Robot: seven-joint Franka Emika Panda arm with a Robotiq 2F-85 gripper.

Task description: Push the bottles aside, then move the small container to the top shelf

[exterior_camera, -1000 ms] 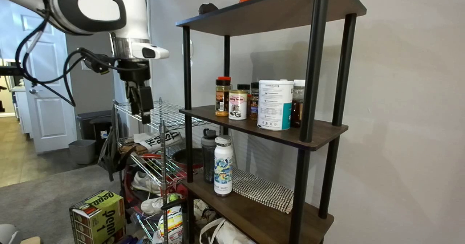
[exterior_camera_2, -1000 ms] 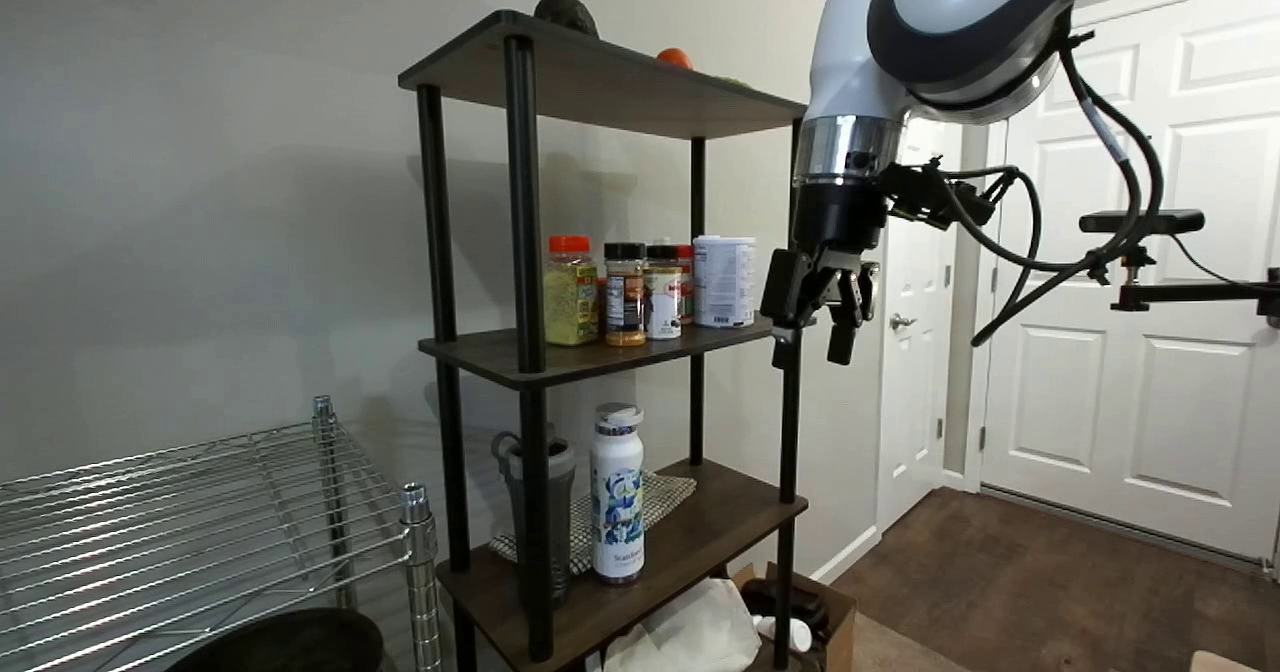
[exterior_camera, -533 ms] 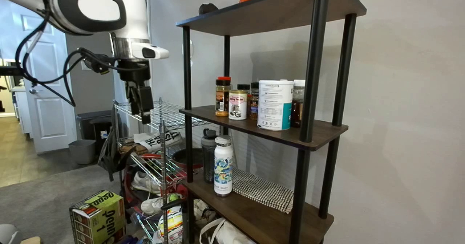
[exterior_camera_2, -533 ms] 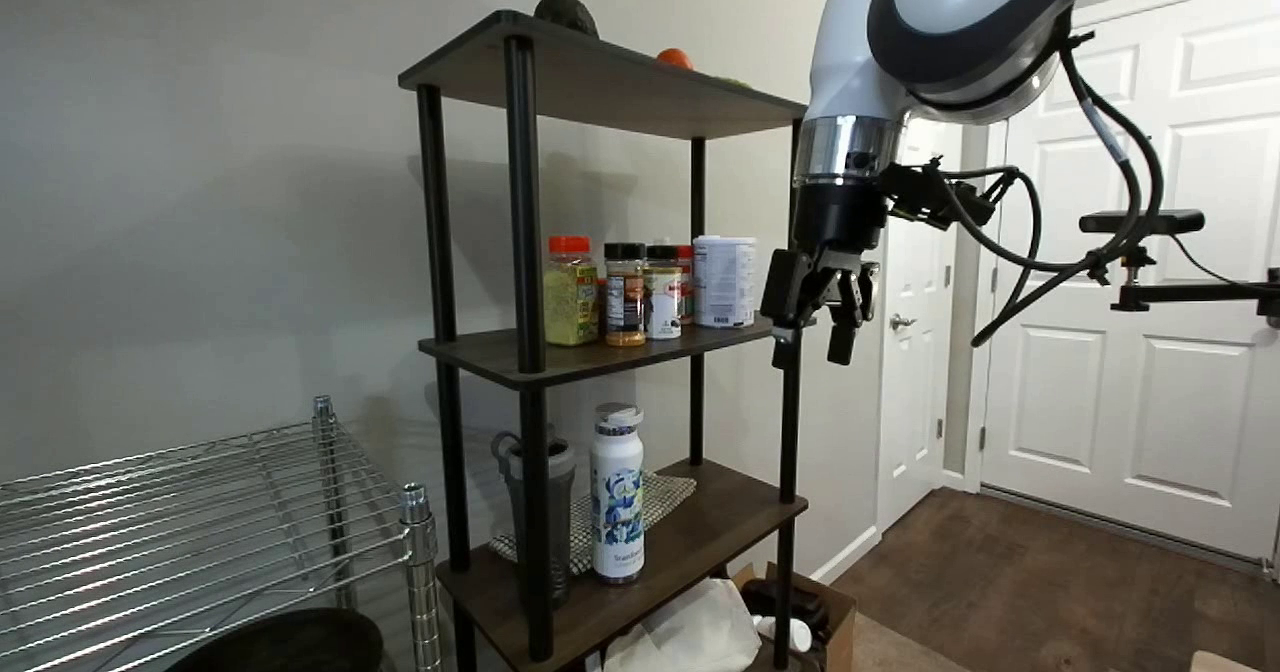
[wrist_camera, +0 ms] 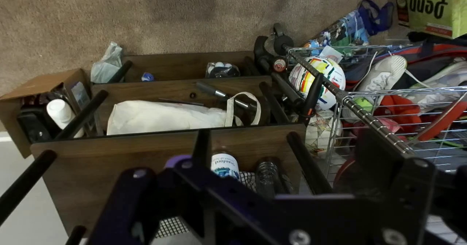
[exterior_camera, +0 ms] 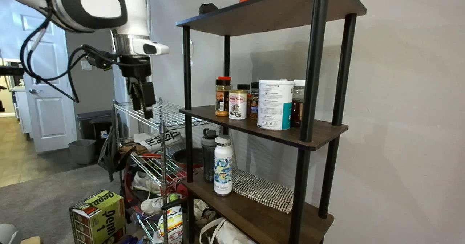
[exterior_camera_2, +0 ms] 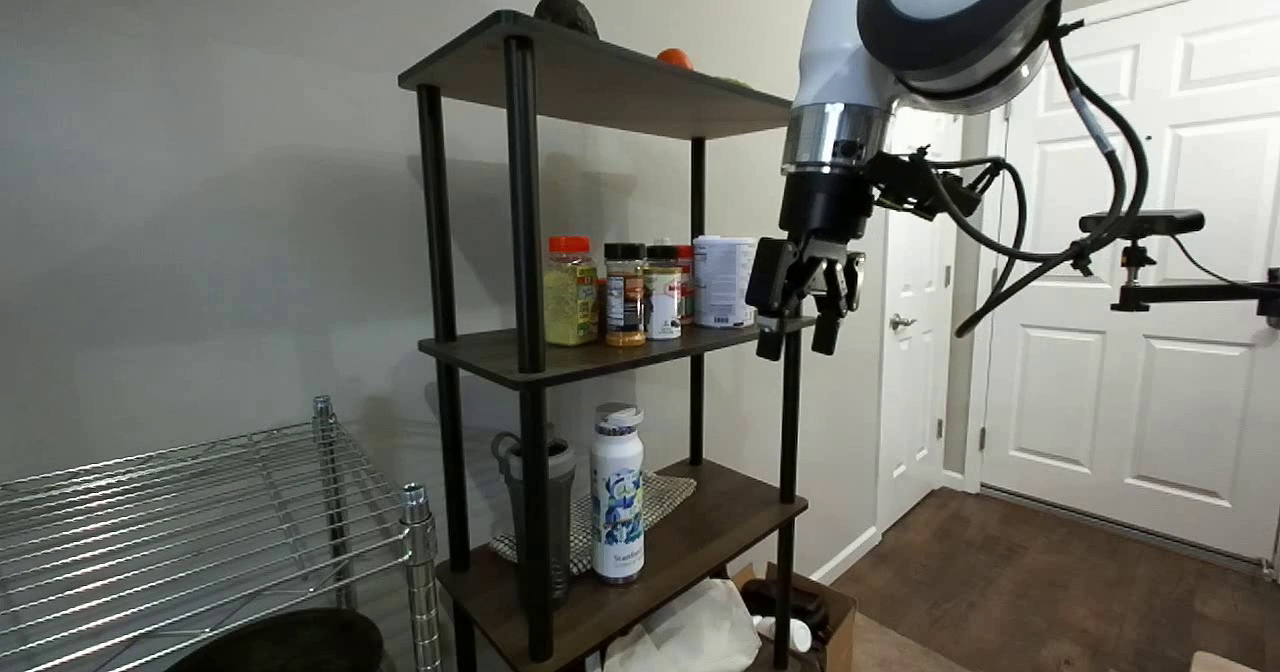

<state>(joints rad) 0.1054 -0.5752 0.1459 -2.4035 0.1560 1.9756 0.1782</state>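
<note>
Can make out, in an exterior view, only an orange-red sliver, probably the small container (exterior_camera: 249,104), towards the back of the second shelf down (exterior_camera: 325,129), mostly hidden between the baking powder tin (exterior_camera: 238,105) and the right dark-capped bottle (exterior_camera: 254,105). Cannot tell glass from plastic. Expect a light, stiff jar with smooth, rather slippery sides; best to take hold around the middle of the body, straight in from the near side, with a gentle squeeze in case of glass. Need room for the fingers first: nudge the right dark-capped bottle and the left dark-capped bottle (exterior_camera: 222,98) low down, being slim and likely to tip if pushed near the cap. Keep off the white canister (exterior_camera: 275,106), just to the right, looking bulkier and probably harder to shift. See the gripper (exterior_camera_2: 798,340) spread wide with nothing between, on the near side of the shelves, well apart from the bottles. Judge the task to be at its start. Later, draw the jar out nearward before raising it to the top shelf (exterior_camera: 270,11), near the orange round thing (exterior_camera_2: 675,58).
</note>
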